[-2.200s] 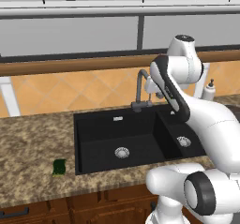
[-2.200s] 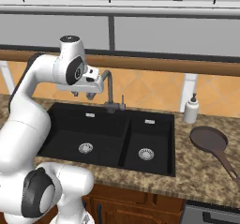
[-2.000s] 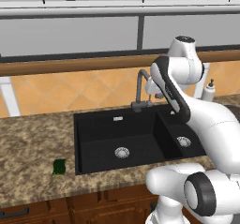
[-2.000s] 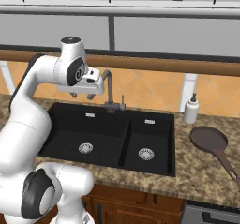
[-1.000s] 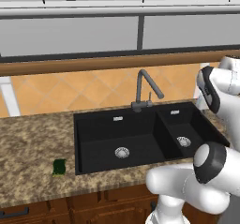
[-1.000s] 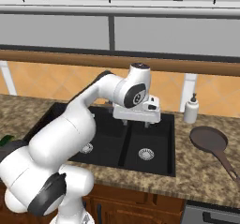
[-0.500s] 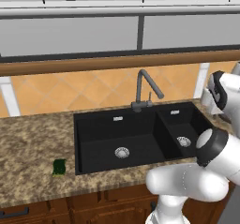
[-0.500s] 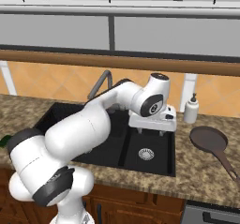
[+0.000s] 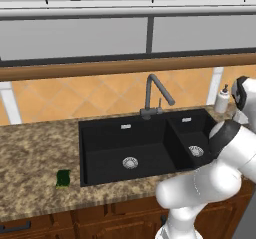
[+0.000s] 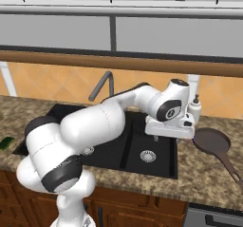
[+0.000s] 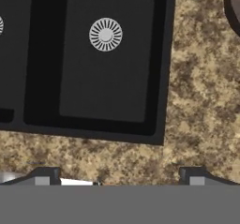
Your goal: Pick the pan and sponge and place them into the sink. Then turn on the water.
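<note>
Over the right-hand rim of the black rectangular double-basin sink (image 10: 121,147) hangs the white arm's two-finger gripper (image 11: 117,174), its dark fingertips (image 11: 44,174) standing wide apart with nothing between them and bare speckled granite counter (image 11: 197,101) beneath. Right of the sink, on that counter, lies the small round dark brown-grey frying pan (image 10: 212,142), its long thin handle running away from the sink toward the counter's front edge; a sliver of its rim shows at the top right corner of the hand view (image 11: 233,5). Left of the sink, near the front edge, sits the small dark green rectangular sponge (image 9: 63,178), well apart from the pan.

Judged from its look, the pan is rigid metal, moderately heavy and smooth, so a pinch on the shallow rim could slip and let it swing; the handle close to the bowl seems the better hold, keeping the weight near the jaws. The sponge should be light, soft and compressible, easy to take across its short sides without harm.

Behind the sink rises the dark grey gooseneck faucet (image 9: 154,94), with no stream falling from it. A small white soap dispenser (image 10: 194,111) stands behind the sink's right corner. No brand, label or writing can be read on anything, though at this resolution small print would probably be lost anyway.
</note>
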Robot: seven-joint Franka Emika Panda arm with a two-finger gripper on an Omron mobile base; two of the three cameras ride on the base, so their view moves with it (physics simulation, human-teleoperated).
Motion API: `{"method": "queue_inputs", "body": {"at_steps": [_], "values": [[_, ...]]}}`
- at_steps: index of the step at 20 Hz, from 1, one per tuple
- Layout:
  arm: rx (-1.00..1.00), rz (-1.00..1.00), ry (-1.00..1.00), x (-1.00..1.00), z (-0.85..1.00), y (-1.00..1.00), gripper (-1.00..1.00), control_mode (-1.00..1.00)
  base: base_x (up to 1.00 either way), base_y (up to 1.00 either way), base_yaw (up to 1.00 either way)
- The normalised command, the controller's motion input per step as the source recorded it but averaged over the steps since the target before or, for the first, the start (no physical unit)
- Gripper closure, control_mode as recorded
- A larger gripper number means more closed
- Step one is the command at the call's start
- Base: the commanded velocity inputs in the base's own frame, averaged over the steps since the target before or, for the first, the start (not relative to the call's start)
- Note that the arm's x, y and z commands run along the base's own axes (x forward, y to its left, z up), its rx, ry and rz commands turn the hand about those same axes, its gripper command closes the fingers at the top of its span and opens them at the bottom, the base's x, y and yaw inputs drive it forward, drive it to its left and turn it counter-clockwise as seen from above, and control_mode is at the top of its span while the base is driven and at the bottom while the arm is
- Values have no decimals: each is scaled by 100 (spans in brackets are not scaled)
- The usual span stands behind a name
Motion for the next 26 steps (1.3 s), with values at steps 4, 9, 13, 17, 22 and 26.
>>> {"method": "queue_inputs", "body": {"at_steps": [4,9,13,17,22,26], "values": [[0,1,9,0,-12,-60,-100,-100,0,0,0],[1,2,11,0,-10,-43,-100,-100,0,0,0],[2,0,8,3,-9,-18,-100,-100,0,0,0],[3,3,1,6,-18,-37,-100,-100,0,0,0],[4,8,0,2,-14,-44,-100,-100,0,0,0],[4,7,0,0,0,-32,-100,-100,0,0,0]]}}
